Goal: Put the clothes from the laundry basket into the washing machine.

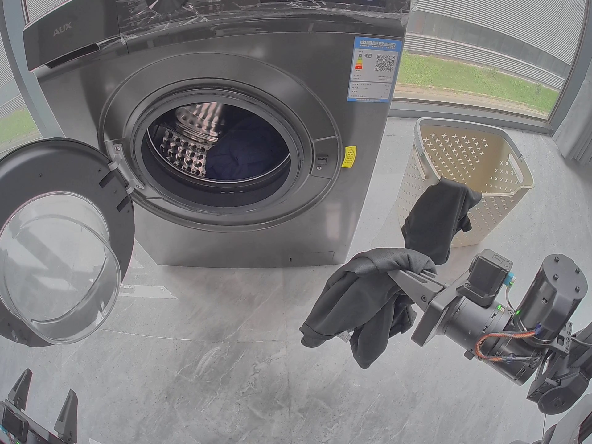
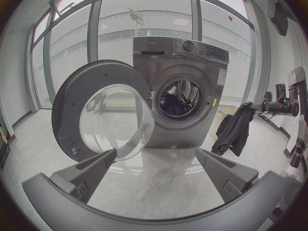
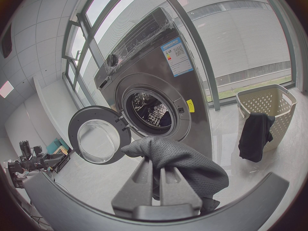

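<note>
Wrist view: right end effector [image 3: 157, 168] pinches grey garment [image 3: 189, 164].

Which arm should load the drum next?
Right. The right gripper is shut on a dark garment, facing the open drum. The left gripper is open, holding nothing, low by the door.

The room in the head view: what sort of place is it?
Probably a laundry corner in a glass-walled room: a front-loading washing machine with its door open, a laundry basket beside it, and tall windows behind them.
</note>
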{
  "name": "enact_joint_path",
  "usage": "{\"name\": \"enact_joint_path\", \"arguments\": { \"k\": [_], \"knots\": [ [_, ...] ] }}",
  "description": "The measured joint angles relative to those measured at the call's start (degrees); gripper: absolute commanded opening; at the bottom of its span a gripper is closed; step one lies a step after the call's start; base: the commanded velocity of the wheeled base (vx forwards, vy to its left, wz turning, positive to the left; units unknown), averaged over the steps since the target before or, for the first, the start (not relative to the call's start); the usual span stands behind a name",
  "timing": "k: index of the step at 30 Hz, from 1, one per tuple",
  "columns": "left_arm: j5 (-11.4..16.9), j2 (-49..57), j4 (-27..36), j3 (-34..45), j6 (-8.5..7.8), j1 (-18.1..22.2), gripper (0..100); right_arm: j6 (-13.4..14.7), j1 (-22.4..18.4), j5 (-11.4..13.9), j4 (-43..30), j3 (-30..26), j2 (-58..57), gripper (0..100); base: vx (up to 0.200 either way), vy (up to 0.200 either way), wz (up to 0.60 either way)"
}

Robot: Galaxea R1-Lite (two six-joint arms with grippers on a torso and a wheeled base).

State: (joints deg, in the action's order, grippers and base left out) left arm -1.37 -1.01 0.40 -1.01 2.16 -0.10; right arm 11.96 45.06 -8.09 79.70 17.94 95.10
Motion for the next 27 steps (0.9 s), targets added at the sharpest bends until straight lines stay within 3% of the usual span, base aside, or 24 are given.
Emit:
{"name": "enact_joint_path", "arguments": {
  "k": [13,27],
  "knots": [
    [0.0,0.0,0.0,0.0,0.02,0.0,100,0.0,0.0,0.0,0.0,-0.1,0.0,0,0.0,0.2,0.0],
    [0.0,0.0,-0.1,0.0,0.02,0.0,100,0.1,0.0,0.0,-0.1,-0.2,0.0,0,0.0,0.0,0.0]
  ]
}}
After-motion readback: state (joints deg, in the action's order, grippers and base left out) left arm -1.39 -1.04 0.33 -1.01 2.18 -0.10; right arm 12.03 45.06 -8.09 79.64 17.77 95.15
